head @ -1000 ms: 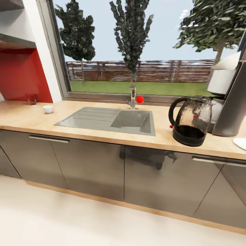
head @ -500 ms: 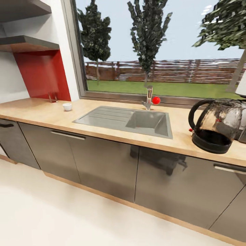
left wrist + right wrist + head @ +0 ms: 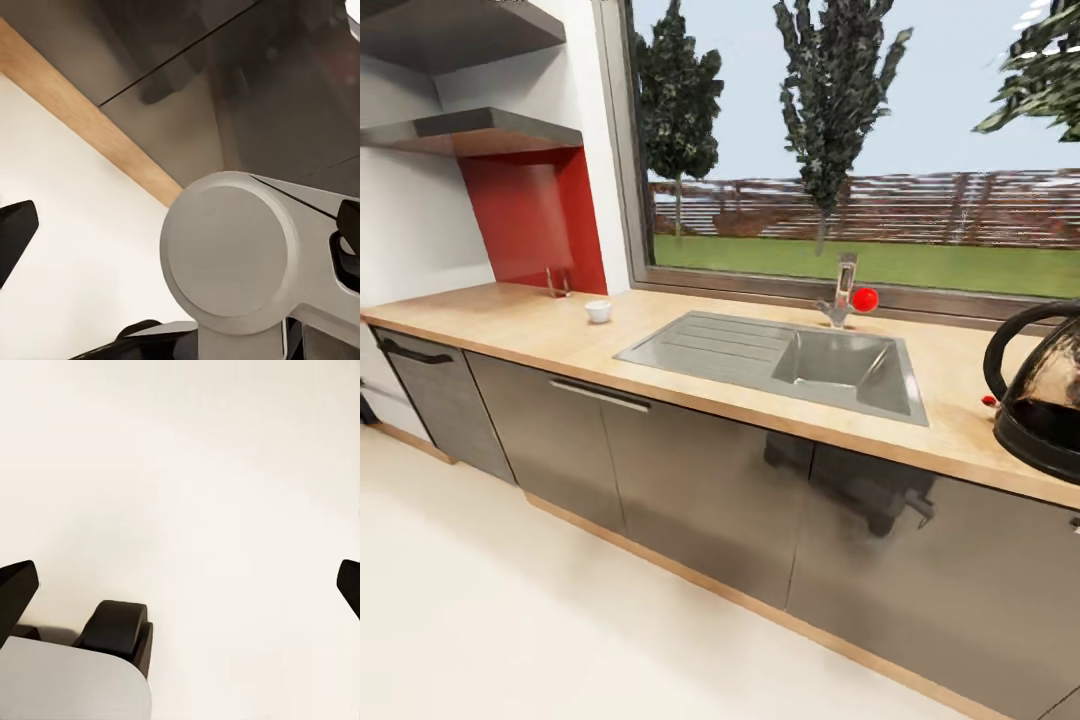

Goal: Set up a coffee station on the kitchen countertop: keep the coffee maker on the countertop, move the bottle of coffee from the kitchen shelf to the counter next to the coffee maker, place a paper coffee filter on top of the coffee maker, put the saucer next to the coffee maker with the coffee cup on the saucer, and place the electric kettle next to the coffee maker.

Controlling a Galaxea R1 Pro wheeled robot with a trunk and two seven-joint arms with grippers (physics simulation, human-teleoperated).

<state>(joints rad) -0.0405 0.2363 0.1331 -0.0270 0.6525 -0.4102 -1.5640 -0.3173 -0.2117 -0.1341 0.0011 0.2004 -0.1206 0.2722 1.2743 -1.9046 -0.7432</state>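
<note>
Right now we are facing the kitchen countertop [image 3: 510,335], with the electric kettle [image 3: 1045,400] cut by the frame edge at about three o'clock in our head view, standing on the counter. Far along the slab, at about ten o'clock, a small white coffee cup [image 3: 598,311] sits alone on the wood, near the red wall panel [image 3: 530,215]. Between cup and kettle lies the sink [image 3: 780,360] with its tap [image 3: 845,290]. Up at eleven o'clock the kitchen shelf [image 3: 480,130] juts from the wall; what shows of its top is bare, and we cannot make out a bottle from here.

Our left gripper [image 3: 180,232] has its dark fingertips spread wide apart, nothing between them, over the cabinet fronts [image 3: 700,480] and pale floor [image 3: 510,620]. Our right gripper [image 3: 180,585] is likewise spread wide and empty, looking down at bare floor.

We judge this to be a transit step, heading for the cup or the shelf. Next we would need to roll closer, raise an arm above counter height, and line the spread fingers on the cup's rim or handle.
</note>
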